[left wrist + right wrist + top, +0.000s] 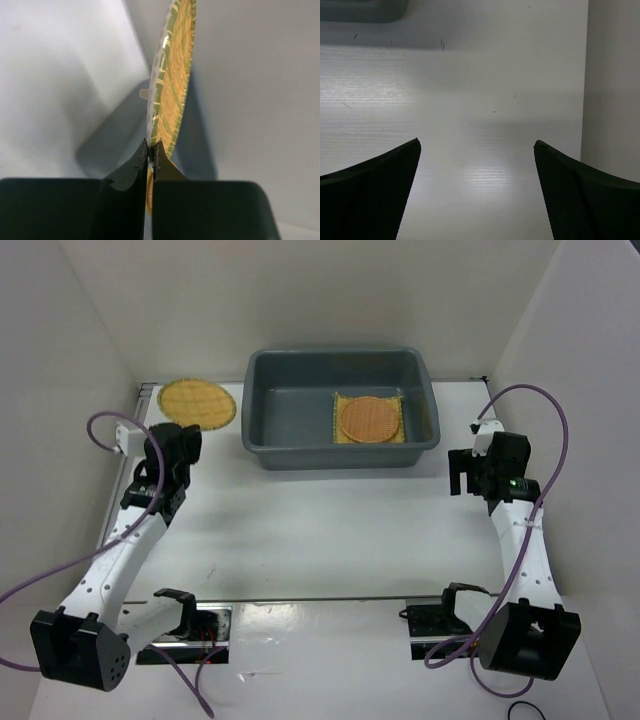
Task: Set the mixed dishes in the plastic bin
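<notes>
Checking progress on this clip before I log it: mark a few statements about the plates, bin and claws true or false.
1. The left claw is shut on the rim of a woven plate. True.
2. The grey bin is empty. False: it holds the yellow mat with a second plate on it.
3. The right claw is open and holds nothing. True.
4. Both plates lie in the bin. False: the woven plate is outside, left of the bin.
</notes>
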Available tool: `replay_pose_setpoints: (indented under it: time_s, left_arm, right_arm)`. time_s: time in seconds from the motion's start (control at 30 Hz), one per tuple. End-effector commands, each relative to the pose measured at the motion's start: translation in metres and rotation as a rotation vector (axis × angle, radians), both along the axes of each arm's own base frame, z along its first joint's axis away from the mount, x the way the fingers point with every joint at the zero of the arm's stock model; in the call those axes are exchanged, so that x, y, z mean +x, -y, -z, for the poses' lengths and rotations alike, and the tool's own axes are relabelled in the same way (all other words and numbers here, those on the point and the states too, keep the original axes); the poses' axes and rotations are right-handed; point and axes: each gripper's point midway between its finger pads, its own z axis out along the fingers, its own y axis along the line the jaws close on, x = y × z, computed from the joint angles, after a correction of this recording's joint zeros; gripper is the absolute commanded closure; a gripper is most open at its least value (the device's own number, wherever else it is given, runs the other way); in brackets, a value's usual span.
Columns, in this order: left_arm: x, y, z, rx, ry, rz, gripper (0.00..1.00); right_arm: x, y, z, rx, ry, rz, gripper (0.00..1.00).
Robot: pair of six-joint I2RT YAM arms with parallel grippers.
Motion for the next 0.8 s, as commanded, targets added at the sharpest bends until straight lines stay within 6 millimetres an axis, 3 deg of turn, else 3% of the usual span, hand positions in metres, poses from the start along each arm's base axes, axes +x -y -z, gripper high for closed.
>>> replay_pose_setpoints:
  time_s: [0.0,0.07,0.1,0.13,0.17,0.2,0.23,0.27,0.33,0.37,0.43,0.47,0.5,0.53,0.57,0.6,0.63,0.67,0.73,0.77]
  left_arm:
    - [0.026,0.012,-0.096,0.093,0.243,0.11,1.0]
    - [0.035,0.022,-0.112,0.129,0.276,0.176,1.0]
    - [0.051,0.031,-0.106,0.138,0.254,0.22,1.0]
    - [0.058,0.045,-0.127,0.135,0.293,0.305,1.0]
    - [0.066,0.055,-0.129,0.135,0.294,0.36,1.0]
    - [0.086,0.062,-0.113,0.134,0.252,0.406,1.0]
    - [0.09,0.082,-0.13,0.119,0.295,0.515,1.0]
    - [0.11,0.093,-0.111,0.113,0.259,0.568,1.0]
    - [0.12,0.121,-0.108,0.085,0.258,0.707,1.0]
    - [0.137,0.134,-0.105,0.085,0.252,0.755,1.0]
    - [0.143,0.163,-0.105,0.073,0.251,0.861,1.0]
    - [0.152,0.178,-0.09,0.068,0.225,0.916,1.0]
    - [0.153,0.195,-0.105,0.082,0.256,0.946,1.0]
    - [0.155,0.205,-0.106,0.089,0.26,0.965,1.0]
    - [0.163,0.217,-0.09,0.076,0.231,0.996,1.0]
    - [0.165,0.228,-0.087,0.084,0.228,1.023,1.0]
    - [0.165,0.244,-0.104,0.09,0.276,1.059,1.0]
    - [0.174,0.26,-0.079,0.066,0.236,1.116,1.0]
    - [0.178,0.286,-0.068,0.055,0.22,1.189,1.0]
    - [0.19,0.298,-0.062,0.058,0.205,1.204,1.0]
  right_arm:
    - [0.01,-0.001,-0.013,-0.019,0.085,-0.019,0.02]
    - [0.009,-0.002,-0.016,-0.021,0.094,-0.019,0.02]
    - [0.009,-0.002,-0.014,-0.021,0.094,-0.019,0.02]
    - [0.009,-0.002,-0.014,-0.021,0.094,-0.019,0.02]
    - [0.009,-0.002,-0.014,-0.021,0.094,-0.019,0.02]
    - [0.011,-0.001,-0.015,-0.023,0.102,-0.019,0.02]
    - [0.011,-0.002,-0.015,-0.03,0.101,-0.018,0.02]
    - [0.009,0.001,-0.012,-0.044,0.089,-0.014,0.02]
    - [0.006,0.003,-0.011,-0.08,0.082,-0.011,0.02]
    - [0.002,0.002,-0.009,-0.108,0.068,-0.031,0.02]
    - [-0.006,0.005,-0.007,-0.158,0.058,-0.023,0.02]
    - [-0.013,0.011,-0.006,-0.2,0.052,0.006,0.02]
    - [-0.017,0.013,-0.005,-0.225,0.059,0.012,0.02]
    - [-0.027,0.016,0.0,-0.243,0.072,0.034,0.02]
    - [-0.028,0.021,-0.004,-0.261,0.099,0.059,0.02]
    - [-0.028,0.021,-0.012,-0.264,0.134,0.063,0.02]
    - [-0.031,0.023,-0.018,-0.273,0.154,0.076,0.02]
    - [-0.033,0.022,-0.025,-0.276,0.195,0.081,0.02]
    - [-0.035,0.019,-0.027,-0.276,0.214,0.062,0.02]
    - [-0.034,0.019,-0.032,-0.278,0.235,0.065,0.02]
